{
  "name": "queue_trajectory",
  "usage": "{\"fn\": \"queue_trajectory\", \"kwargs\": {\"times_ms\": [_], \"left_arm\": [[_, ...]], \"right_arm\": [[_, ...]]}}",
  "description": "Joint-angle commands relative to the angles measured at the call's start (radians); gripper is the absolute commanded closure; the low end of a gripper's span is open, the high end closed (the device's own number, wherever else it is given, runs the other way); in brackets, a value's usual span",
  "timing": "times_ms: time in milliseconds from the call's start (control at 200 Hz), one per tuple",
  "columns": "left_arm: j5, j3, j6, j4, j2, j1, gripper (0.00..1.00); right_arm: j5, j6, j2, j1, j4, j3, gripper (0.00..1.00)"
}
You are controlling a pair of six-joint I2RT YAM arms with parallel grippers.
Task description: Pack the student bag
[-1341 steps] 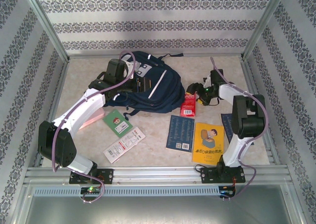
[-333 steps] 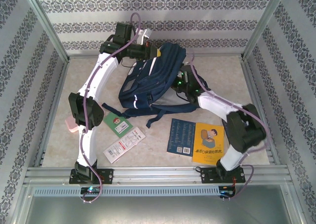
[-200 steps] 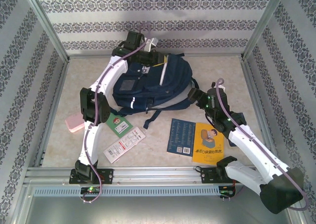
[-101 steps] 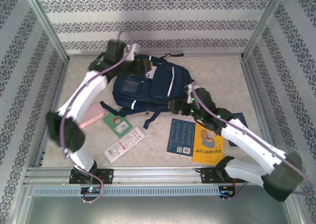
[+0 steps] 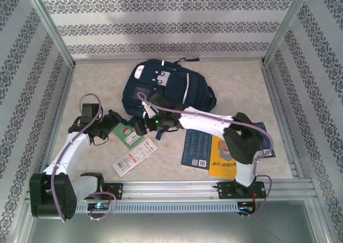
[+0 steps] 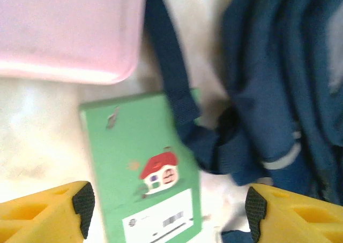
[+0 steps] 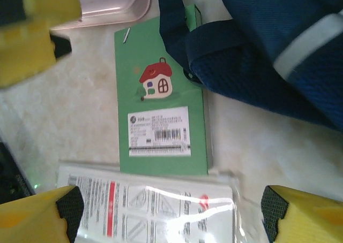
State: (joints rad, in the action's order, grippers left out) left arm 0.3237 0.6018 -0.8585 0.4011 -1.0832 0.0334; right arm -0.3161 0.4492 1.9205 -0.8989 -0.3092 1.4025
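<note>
**Bag.** The student bag (image 5: 163, 88) lies flat on the far middle of the bench (image 5: 236, 82), front pockets and white stripes up. Under two seconds ago the left arm held it raised and tipped. Now it is set down and neither arm touches it. I cannot tell from here whether its main opening is gaping or closed.

**Left tool** (image 6: 169, 205). It has let go of the bag's top and pulled back toward the near left. Its yellow fingers now stand wide apart with nothing between them, having spread over the last second. It hangs low over the green booklet (image 6: 134, 162), with the pink case (image 6: 64, 29) just beyond.

**Right tool** (image 7: 171, 205). This arm has swung across from the right of the bench to the same spot. Its fingers are also apart and empty, above the booklet's barcode end and the clear plastic packet (image 7: 150, 211) that touches it.

**Loose items.** The blue book (image 5: 195, 145) and the yellow book (image 5: 225, 156) sit near the right arm's base, unchanged.

**Reading.** Bag handling looks finished for now, and the next pick is probably the booklet.

**Risks.**
- A dark bag strap (image 6: 169, 77) lies across the booklet's far corner, so a lift may drag it.
- Both tools crowd one thin, flat item, so a collision is possible.
</note>
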Motion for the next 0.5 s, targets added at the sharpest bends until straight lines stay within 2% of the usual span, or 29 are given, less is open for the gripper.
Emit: {"fn": "queue_trajectory", "kwargs": {"times_ms": [0,205,495], "left_arm": [[-0.027,-0.074,-0.132,-0.164,0.023,0.008,0.26],[-0.016,-0.207,-0.217,-0.324,-0.021,0.009,0.3],[0.042,-0.271,-0.238,-0.462,-0.117,0.007,0.38]], "right_arm": [[-0.072,0.031,0.097,-0.001,-0.006,0.097,0.13],[-0.103,0.045,0.246,0.003,-0.044,0.211,0.14],[-0.17,0.08,0.315,0.002,-0.035,0.242,0.15]]}}
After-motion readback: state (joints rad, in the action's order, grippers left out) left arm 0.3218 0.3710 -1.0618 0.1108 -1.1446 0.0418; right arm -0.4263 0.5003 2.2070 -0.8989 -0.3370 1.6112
